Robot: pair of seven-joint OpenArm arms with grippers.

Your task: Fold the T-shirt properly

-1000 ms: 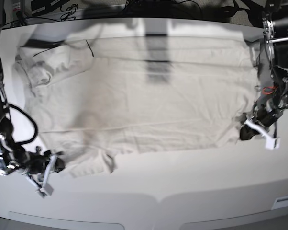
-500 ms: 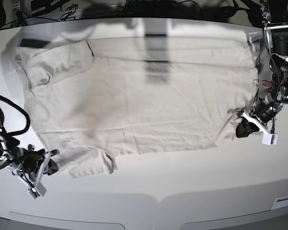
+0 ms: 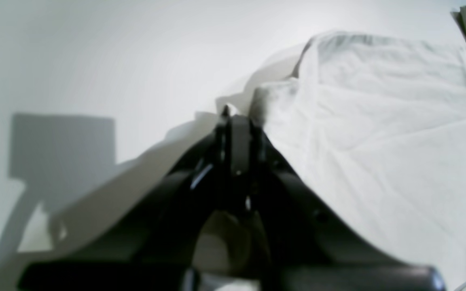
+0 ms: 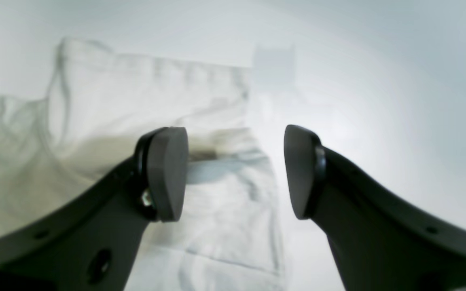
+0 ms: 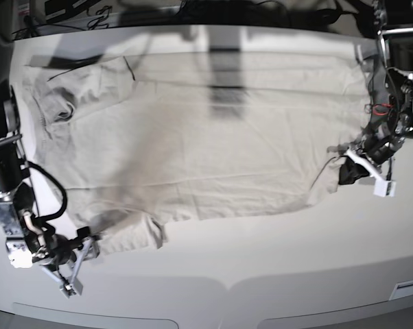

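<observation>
The pale beige T-shirt (image 5: 206,137) lies spread flat across the white table (image 5: 261,267), neck end toward the left. At its right hem corner my left gripper (image 5: 345,173) is shut on a fold of the fabric, which rises slightly toward it. In the left wrist view the left gripper (image 3: 233,121) has its jaws pressed together at the edge of the T-shirt (image 3: 378,121). My right gripper (image 5: 88,244) stands open at the near-left sleeve. The right wrist view shows the right gripper (image 4: 235,173) spread wide over the sleeve of the T-shirt (image 4: 217,210), holding nothing.
Dark cables and equipment (image 5: 193,10) line the table's far edge. A thin dark cord (image 5: 69,68) crosses the shirt's far-left shoulder. A small white label (image 5: 409,288) sits at the near-right table edge. Bare tabletop runs along the near side.
My right gripper has opened and let go of the sleeve, backing toward the near edge. My left gripper has moved slightly farther back, drawing the hem corner with it.
</observation>
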